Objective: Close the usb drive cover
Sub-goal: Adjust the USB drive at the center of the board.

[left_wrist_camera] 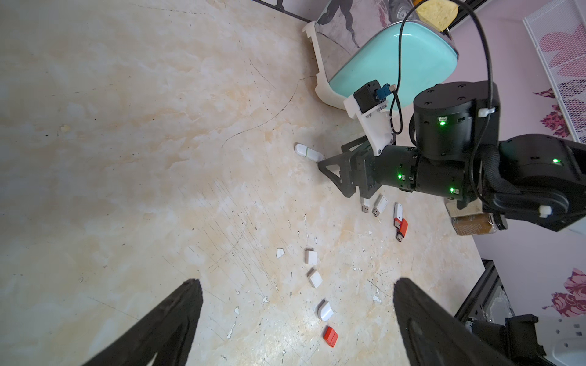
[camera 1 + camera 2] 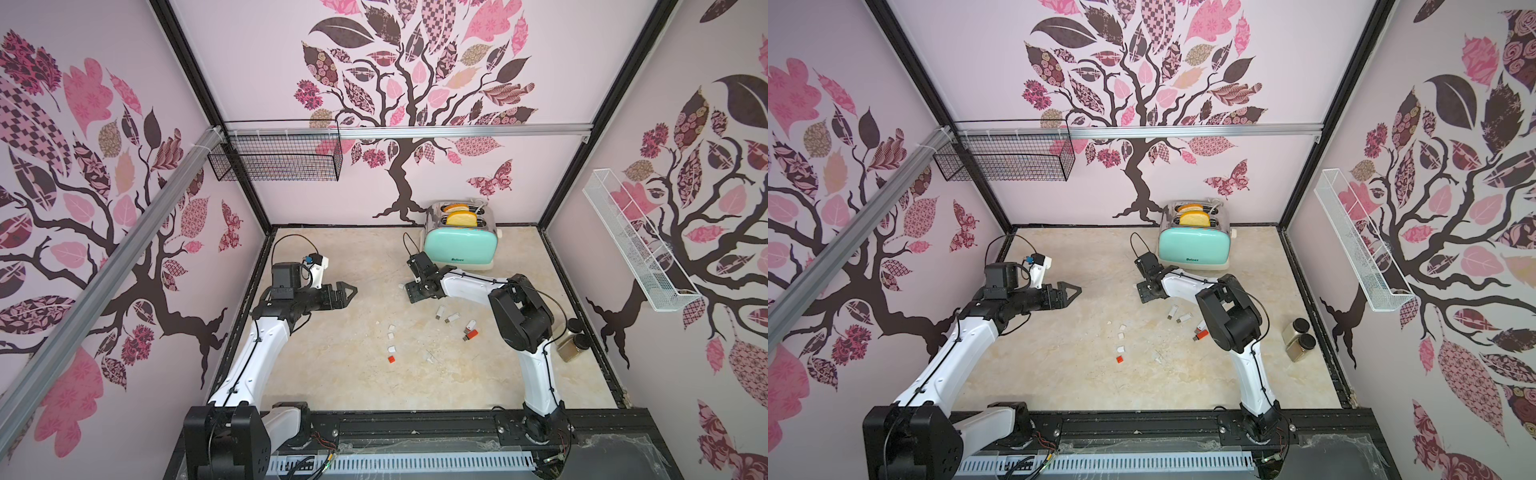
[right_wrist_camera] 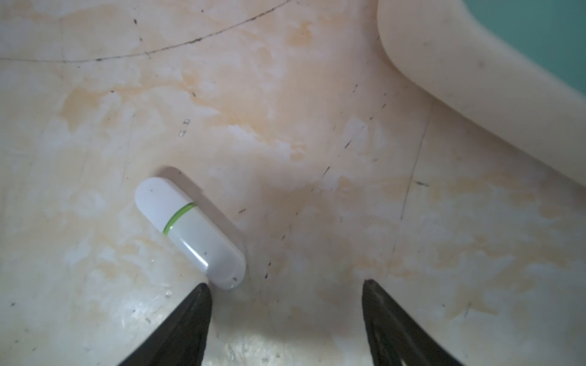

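Capped white drive (image 3: pixel 190 229) lies flat on bench (image 3: pixel 317 133), just beside one fingertip of right gripper (image 3: pixel 285 285); its jaws stand apart, nothing between. Well apart, left gripper (image 1: pixel 298 282) hangs spread wide, empty.

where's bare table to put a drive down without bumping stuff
Widest free patch: the table between the left end effector and the row of loose caps, running to the front rail. Also bare behind it, left of the toaster. Crowded: caps, uncapped drives beside the right arm, jars at the edge.
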### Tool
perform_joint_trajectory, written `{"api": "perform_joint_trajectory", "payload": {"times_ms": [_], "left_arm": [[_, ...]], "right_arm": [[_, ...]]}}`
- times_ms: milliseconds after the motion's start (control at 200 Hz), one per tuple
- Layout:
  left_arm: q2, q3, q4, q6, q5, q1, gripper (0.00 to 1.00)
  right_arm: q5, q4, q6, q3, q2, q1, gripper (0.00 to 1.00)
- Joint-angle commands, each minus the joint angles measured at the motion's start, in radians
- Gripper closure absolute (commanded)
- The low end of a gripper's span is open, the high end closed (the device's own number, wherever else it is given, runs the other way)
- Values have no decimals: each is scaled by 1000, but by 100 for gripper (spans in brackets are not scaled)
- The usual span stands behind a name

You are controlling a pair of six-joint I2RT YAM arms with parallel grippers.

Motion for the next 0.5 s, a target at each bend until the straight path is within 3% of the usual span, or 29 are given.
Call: {"api": "perform_joint_trajectory", "payload": {"times_ms": [0,495], "left_arm": [[-14,12,-6,19,8,4,2],[-24,-5,5,27,12,3,2]], "right_arm": [[4,-30,-3,22,33,-9,24],[-21,-17,-20,20,43,-21,24]]}}
